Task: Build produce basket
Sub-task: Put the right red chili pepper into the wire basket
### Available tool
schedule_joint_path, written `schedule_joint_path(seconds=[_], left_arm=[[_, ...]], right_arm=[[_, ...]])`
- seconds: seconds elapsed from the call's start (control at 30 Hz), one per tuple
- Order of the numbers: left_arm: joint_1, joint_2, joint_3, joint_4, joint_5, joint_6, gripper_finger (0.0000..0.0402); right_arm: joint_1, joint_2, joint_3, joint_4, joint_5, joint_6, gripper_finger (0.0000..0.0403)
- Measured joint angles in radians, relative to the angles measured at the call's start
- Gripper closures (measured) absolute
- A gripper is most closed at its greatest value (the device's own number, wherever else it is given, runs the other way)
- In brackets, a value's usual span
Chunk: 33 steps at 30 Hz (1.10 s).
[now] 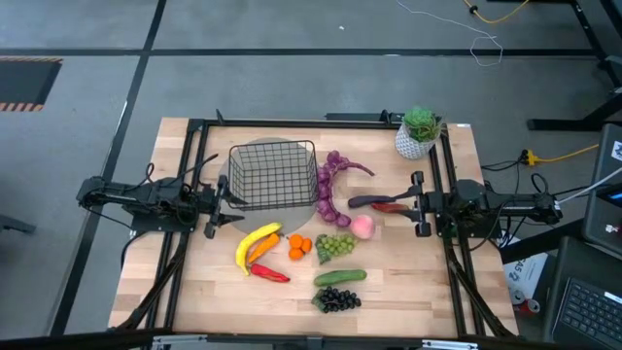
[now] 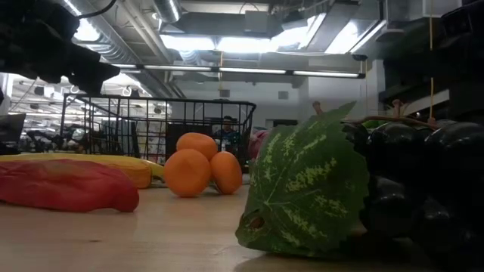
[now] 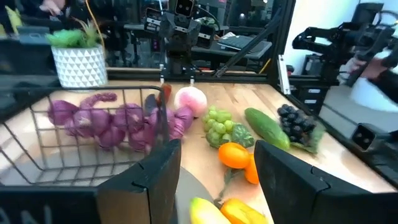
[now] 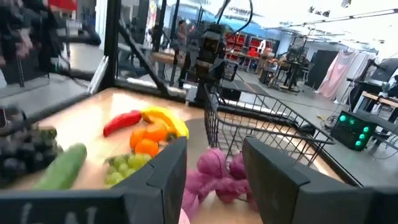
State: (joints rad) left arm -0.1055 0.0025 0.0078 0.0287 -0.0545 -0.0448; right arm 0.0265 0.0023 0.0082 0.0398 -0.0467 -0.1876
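1. Light wood-plank table (image 1: 408, 292) on grey floor; black frame rails along its edges.
2. Basket (image 1: 274, 175) at table's middle-rear, no produce inside.
3. Purple bulb string (image 1: 328, 185) just beside basket; banana (image 1: 255, 241), oranges (image 1: 298, 246), cucumber (image 1: 339, 278) nearer the front.
4. Left gripper (image 1: 220, 206) beside basket, fingers spread, holding nothing.
5. Right gripper (image 1: 397, 204) clamps a red chilli (image 1: 389, 206) above the peach (image 1: 362, 227).
6. White potted plant (image 1: 418, 133) at rear corner.

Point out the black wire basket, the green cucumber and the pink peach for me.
Black wire-mesh basket (image 1: 272, 175), high view, on its mesh floor.
Green cucumber (image 1: 340, 277), high view, mid-body.
Pink peach (image 1: 362, 227), high view, centre of the fruit.
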Motion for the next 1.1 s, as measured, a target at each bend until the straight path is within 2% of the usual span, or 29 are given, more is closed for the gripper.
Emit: schedule_joint_path(seconds=[0.13,0.2,0.5,0.6,0.7,0.83,1.1], left_arm=[[0.0,0.0,0.0,0.083,-0.029,0.078,0.0202],[0.0,0.0,0.0,0.126,-0.031,0.076,0.0202],[0.0,0.0,0.0,0.261,-0.047,0.082,0.0202],[0.0,0.0,0.0,0.308,-0.123,0.088,0.0202],[0.001,0.0,0.0,0.355,-0.225,0.161,0.0202],[0.001,0.0,0.0,0.378,-0.304,0.216,0.0202],[0.0,0.0,0.0,0.369,-0.307,0.238,0.0202]], right_arm=[[0.001,0.0,0.0,0.007,-0.016,0.319,0.0244],[0.001,0.0,0.0,0.016,-0.003,0.411,0.0244],[0.001,0.0,0.0,0.023,0.123,0.412,0.0244],[0.001,0.0,0.0,0.023,0.184,0.418,0.0244],[0.001,0.0,0.0,0.028,0.235,0.427,0.0244],[0.001,0.0,0.0,0.104,0.237,0.441,0.0244],[0.001,0.0,0.0,0.169,0.239,0.32,0.0244]])
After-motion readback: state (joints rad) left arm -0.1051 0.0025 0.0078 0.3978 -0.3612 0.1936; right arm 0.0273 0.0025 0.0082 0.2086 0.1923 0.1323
